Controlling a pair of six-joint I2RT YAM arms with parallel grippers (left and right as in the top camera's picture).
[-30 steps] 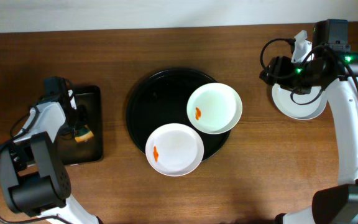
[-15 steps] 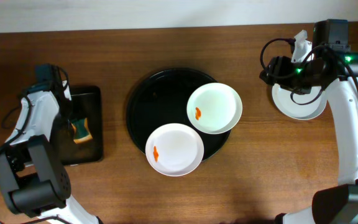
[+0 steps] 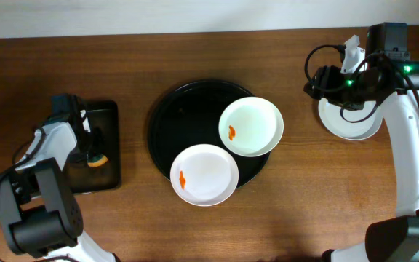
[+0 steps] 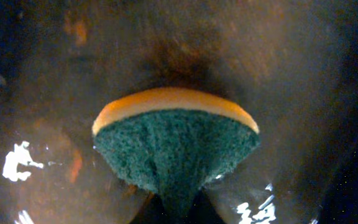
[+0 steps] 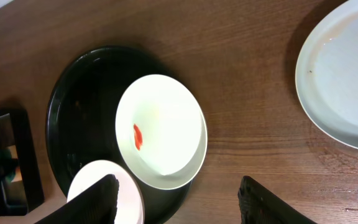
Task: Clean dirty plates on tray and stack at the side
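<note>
Two white plates with orange smears lie on the round black tray (image 3: 177,116): one at the right (image 3: 251,126), one at the front (image 3: 204,175). Both show in the right wrist view (image 5: 160,130) (image 5: 98,193), as does the tray (image 5: 82,93). A third white plate (image 3: 349,124) lies on the table at the right, under my right arm; in the right wrist view (image 5: 347,81) it shows no smear. My right gripper (image 5: 179,202) is open and empty above the table. My left gripper (image 4: 178,214) is shut on a green and orange sponge (image 4: 176,146) over the small rectangular tray.
The small rectangular black tray (image 3: 108,175) lies at the left of the table, with the sponge (image 3: 95,156) held over it. A pale wall runs along the table's far edge.
My left gripper, with the sponge, shifted a little to the left over the small tray and came back to about where it was. The right arm and the plates have not moved.
</note>
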